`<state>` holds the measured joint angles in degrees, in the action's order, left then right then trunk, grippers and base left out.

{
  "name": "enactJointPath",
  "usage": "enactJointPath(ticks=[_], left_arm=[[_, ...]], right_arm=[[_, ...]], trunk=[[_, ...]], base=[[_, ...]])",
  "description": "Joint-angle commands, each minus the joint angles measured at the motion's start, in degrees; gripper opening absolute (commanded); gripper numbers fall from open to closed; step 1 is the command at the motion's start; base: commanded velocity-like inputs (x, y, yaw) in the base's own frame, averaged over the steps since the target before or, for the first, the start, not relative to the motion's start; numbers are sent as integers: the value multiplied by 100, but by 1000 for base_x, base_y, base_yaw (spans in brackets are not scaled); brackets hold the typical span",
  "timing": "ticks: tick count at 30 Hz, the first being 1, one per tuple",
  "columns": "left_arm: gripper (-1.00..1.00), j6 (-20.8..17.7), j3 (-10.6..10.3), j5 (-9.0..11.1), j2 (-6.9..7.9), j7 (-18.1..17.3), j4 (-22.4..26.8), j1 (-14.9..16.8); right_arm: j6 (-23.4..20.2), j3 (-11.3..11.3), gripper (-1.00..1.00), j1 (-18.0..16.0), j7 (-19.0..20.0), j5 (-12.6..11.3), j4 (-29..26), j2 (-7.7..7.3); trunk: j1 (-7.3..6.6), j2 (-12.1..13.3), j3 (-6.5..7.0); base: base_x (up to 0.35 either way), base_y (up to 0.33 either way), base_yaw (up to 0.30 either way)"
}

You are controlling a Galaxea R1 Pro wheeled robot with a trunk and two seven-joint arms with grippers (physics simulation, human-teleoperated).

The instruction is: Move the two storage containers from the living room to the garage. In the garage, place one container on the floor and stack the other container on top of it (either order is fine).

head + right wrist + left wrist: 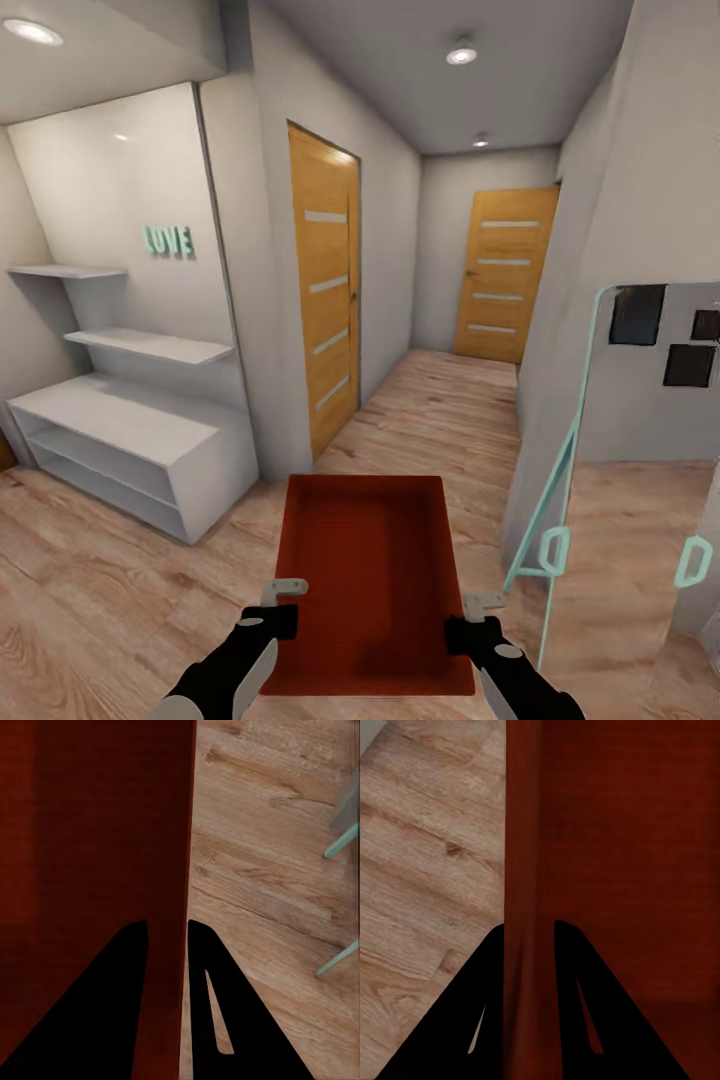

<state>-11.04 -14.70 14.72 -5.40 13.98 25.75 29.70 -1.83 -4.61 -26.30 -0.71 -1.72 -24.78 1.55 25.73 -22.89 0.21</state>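
— With both arms out in front, what are your pincers doing?

— My left gripper (529, 937) is clamped on the left wall of the storage container (368, 580); in the left wrist view one dark finger (484, 1020) sits outside the wall, the other inside. My right gripper (166, 934) grips the right wall the same way, one finger (217, 1012) on the outside over the floor, one inside the bin. Both clenched on the rim, near the end closest to me.

— And the bin itself?

— Orange-red, open top, low walls, flat bottom. It's held level between my two grippers, out in front of my trunk, above the light wood-plank floor (100, 590). Long axis points away from me. Looks empty inside.

— Which room is this?

— A hallway with white walls. On the left, a white alcove with two wall shelves (150, 345), a low white bench unit (130, 435) under them, and teal letters reading LOVE (169, 240) on the wall. Past that, a wooden door (325, 290) with pale horizontal strips, closed. A second like door (507, 275) stands at the corridor's far end, also closed.

— Right side?

— A standing mirror with a teal frame (560, 480) leans by the right wall, just beside the bin's right edge; it reflects dark squares. Ceiling spotlights (461, 55) are lit overhead.
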Motion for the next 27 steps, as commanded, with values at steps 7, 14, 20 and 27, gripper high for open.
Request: enactJointPath(ticks=[7,14,20,27], left_arm=[[-100,-12,-402,145,-332,25,9,-8],[-100,-12,-402,145,-337,25,9,-8],[-100,-12,-402,145,-339,25,9,-8],[-100,-12,-402,145,-332,25,9,-8]], right_arm=[[-19,57,-100,-7,-8,-188,-318,249],[-19,56,-100,-7,-8,-188,-317,249],[-19,54,-100,-7,-8,-188,-317,249],[-19,57,-100,-7,-8,-188,-317,249]], trunk=[[5,-4,17],[5,-4,37],[5,-4,55],[5,-4,74]], base=[[315,152,-244],[314,161,-244],[309,182,-244],[305,190,-221]])
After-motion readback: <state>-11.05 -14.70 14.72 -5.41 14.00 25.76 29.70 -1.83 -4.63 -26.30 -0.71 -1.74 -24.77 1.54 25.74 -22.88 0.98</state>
